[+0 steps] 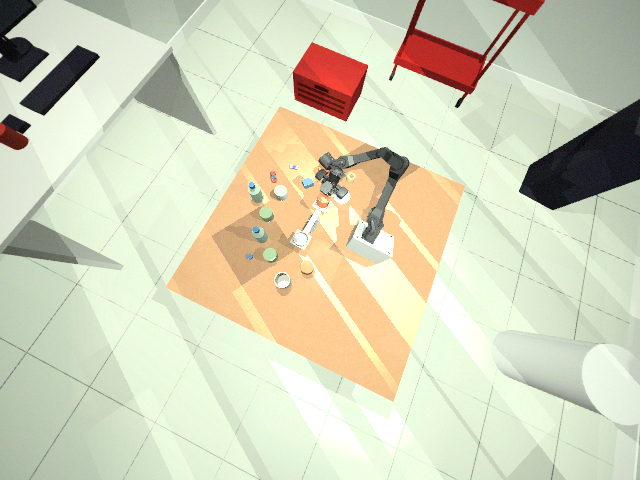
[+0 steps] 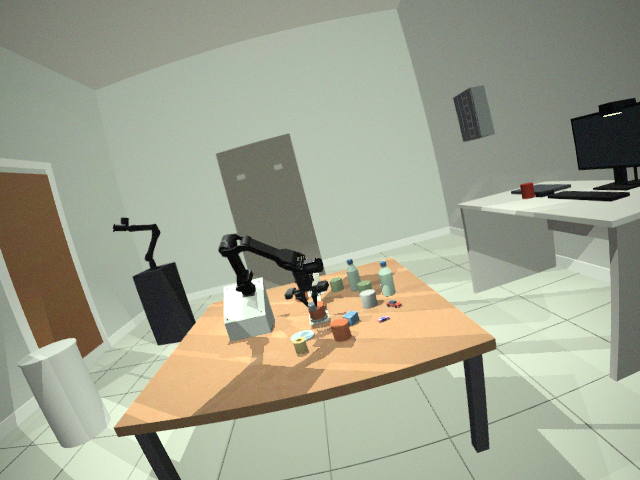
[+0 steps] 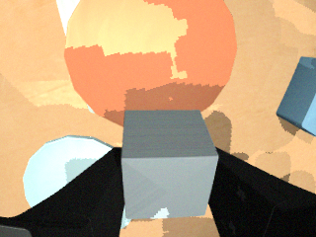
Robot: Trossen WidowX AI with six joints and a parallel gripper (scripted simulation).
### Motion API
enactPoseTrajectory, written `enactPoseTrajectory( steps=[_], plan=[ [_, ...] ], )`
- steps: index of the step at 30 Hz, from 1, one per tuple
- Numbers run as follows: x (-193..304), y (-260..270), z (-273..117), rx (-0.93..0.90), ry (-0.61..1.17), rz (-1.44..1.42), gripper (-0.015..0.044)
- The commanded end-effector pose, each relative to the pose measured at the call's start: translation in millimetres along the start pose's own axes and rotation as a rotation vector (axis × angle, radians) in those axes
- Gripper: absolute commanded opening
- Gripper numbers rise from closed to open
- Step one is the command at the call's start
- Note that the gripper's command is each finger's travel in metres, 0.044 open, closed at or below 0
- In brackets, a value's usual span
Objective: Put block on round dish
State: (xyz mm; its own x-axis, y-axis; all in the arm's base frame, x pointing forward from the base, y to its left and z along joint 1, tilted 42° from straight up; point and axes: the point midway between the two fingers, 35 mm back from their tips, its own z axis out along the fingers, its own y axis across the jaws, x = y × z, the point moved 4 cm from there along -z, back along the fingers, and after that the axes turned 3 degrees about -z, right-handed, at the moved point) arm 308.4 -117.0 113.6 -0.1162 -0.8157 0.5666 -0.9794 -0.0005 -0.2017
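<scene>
My gripper (image 3: 163, 157) (image 1: 329, 187) (image 2: 312, 303) is shut on a small grey block (image 3: 169, 178) (image 2: 312, 307) and holds it in the air. Right below and ahead of it an orange cup (image 3: 152, 39) (image 1: 322, 203) (image 2: 318, 312) stands on one end of the white balance (image 1: 311, 222). The balance's other end (image 1: 299, 239) is bare. The pale blue round dish (image 3: 49, 172) (image 2: 303, 335) (image 1: 343, 199) lies close beside the gripper, partly hidden by a finger in the wrist view.
Another orange cup (image 2: 340, 329) stands on the table near the dish and one more (image 1: 307, 267) lies past the balance's bare end. An olive cylinder (image 2: 300, 346) (image 1: 351, 177) stands by the dish. A blue block (image 3: 303, 95) (image 1: 308, 182), bottles (image 1: 254, 192) and green cylinders (image 1: 266, 213) lie around.
</scene>
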Motion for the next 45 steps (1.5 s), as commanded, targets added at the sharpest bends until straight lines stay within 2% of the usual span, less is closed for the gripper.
enactPoseTrajectory(
  steps=[1, 12, 18, 25, 45],
  plan=[
    [16, 11, 3, -0.007, 0.021, -0.013, 0.0],
    [63, 54, 14, -0.068, 0.112, -0.057, 0.0],
    [65, 55, 21, -0.07, 0.113, -0.058, 0.0],
    [69, 58, 54, -0.07, 0.115, -0.059, 0.0],
    [71, 59, 75, -0.07, 0.115, -0.059, 0.0]
  ],
)
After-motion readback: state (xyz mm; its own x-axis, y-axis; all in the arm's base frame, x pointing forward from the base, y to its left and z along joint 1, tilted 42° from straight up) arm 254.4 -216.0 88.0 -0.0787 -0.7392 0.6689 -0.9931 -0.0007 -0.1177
